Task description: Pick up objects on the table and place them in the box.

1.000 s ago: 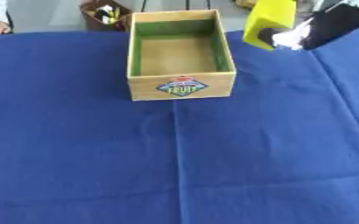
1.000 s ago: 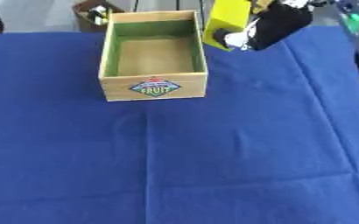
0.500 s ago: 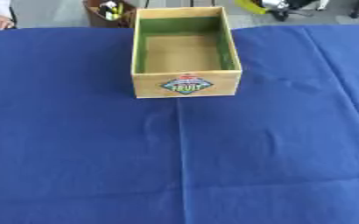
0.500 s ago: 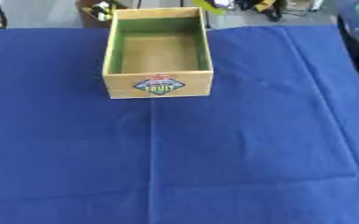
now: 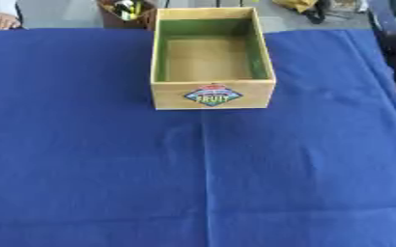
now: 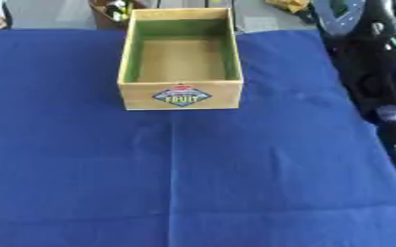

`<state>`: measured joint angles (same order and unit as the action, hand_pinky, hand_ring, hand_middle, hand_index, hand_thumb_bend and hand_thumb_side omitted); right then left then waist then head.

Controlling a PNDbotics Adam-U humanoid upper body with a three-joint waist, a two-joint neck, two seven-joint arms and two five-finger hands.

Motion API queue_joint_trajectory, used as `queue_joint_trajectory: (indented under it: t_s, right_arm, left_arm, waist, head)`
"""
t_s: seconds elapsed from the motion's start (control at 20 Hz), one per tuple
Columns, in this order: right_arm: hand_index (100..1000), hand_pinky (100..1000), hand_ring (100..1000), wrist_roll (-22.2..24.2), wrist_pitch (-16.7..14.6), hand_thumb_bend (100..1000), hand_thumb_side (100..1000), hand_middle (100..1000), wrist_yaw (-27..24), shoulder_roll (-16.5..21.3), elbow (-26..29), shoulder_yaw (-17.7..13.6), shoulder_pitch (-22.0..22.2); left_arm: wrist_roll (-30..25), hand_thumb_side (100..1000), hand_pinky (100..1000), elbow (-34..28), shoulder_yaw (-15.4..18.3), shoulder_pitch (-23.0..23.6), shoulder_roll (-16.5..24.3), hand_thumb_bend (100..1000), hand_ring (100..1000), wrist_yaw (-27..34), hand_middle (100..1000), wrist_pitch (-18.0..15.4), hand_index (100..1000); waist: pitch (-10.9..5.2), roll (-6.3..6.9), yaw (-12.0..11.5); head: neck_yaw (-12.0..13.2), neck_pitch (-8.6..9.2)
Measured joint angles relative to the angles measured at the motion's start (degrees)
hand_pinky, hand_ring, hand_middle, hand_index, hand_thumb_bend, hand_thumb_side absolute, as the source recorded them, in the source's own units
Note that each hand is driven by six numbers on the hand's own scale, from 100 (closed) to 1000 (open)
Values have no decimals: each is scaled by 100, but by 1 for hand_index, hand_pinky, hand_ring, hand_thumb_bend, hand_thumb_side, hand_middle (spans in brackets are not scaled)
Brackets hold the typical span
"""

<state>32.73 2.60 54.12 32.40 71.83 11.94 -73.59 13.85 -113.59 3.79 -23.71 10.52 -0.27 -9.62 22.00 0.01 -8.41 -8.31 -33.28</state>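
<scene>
A wooden box (image 5: 211,94) with a green inner lining and a fruit label on its front stands empty at the far middle of the blue-clothed table (image 5: 201,183). A yellow object (image 5: 296,4) shows at the top edge, beyond the box's far right corner. My right hand (image 5: 320,11) is out of view, past the picture's top edge. My right arm (image 6: 372,67) runs up the right side in the right eye view. My left hand is in no view.
A brown container (image 5: 125,10) with small things in it stands just behind the box's far left corner. The blue cloth has a crease running from the box toward me. The table's far edge lies just behind the box.
My right hand has moved out of view, past the top edge of the picture. The box has stayed put.
</scene>
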Motion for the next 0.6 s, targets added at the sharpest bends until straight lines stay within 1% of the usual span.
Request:
queue_joint_trajectory:
  t_s: [0.25,0.4,0.6]
  right_arm:
    - [548,511,546,-411,58,100,617,361,427,-352,-648,-99,-207]
    - [551,511,549,-659,63,100,617,367,674,-544,-998,-102,-228]
    - [553,510,551,-894,-6,100,617,373,1076,-744,-1374,-142,-227]
  left_arm:
    - [-12,1000,410,0,-12,-71,-9,100,538,31,557,-12,708]
    - [-24,1000,410,0,-35,-118,-53,100,538,46,557,-23,708]
    - [-40,1000,409,0,-39,-161,-60,100,538,58,557,-28,708]
  waist:
    - [121,-13,-134]
    - [178,-18,-194]
    - [227,-24,-265]
  head:
    - [-109,89]
    - [-163,121]
    - [-217,165]
